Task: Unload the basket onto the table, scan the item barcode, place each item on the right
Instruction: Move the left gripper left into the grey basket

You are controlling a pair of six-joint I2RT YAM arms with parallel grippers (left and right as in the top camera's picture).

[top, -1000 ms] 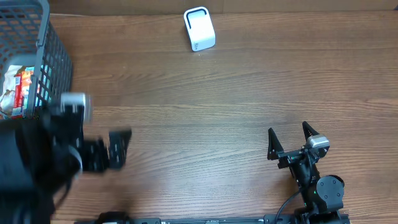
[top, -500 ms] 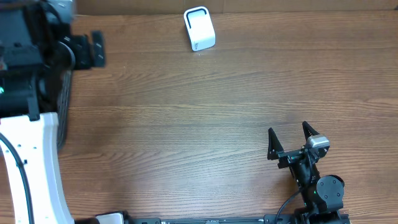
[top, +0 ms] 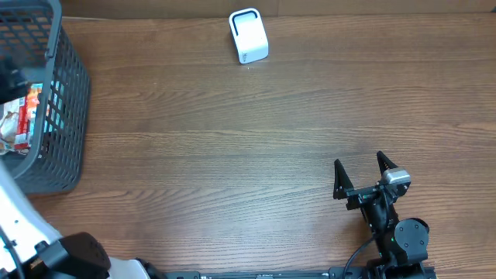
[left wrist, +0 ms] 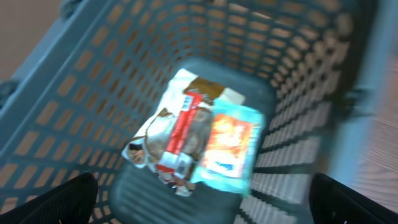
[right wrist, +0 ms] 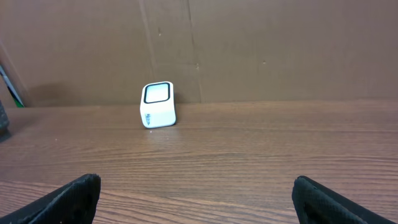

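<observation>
My L gripper (left wrist: pixel 202 202) hangs over the basket (left wrist: pixel 74 93), cam looking down into it. Its fingers are wide apart w/ nothing between them. Only the two dark tips show, low in the corners of the wrist view, and the whole pic is smeared.

On the basket floor lie two packs, touching side by side. One is a brown pack (left wrist: pixel 177 130), white and brown w/ a red strip along it. The other is a teal pack (left wrist: pixel 230 146) w/ an orange patch, on its right in that view. The print is too blurred to read, so I can't tell where a barcode sits.

From overhead the basket (top: pixel 68 101) is grey mesh at the far-left corner of the table (top: pixel 232 147). Red-orange wrapper shows through its open top. My white L arm (top: pixel 15 209) runs up the left edge beside it. The gripper there is just a dark blur at the frame edge.

My R gripper (top: pixel 359 163) hovers near-right above the table, well apart from the basket. Its fingers are spread and empty and point toward the far edge. In its own cam both tips sit low in the corners w/ table wood between them.

The scanner (top: pixel 249 36) is a white box w/ a dark-rimmed window and stands at the far edge, abt centre. In the R wrist view the scanner (right wrist: pixel 158 104) is ahead and a bit left, in front of a brown cardboard wall (right wrist: pixel 261 43). It's well apart from both grippers and the basket.
</observation>
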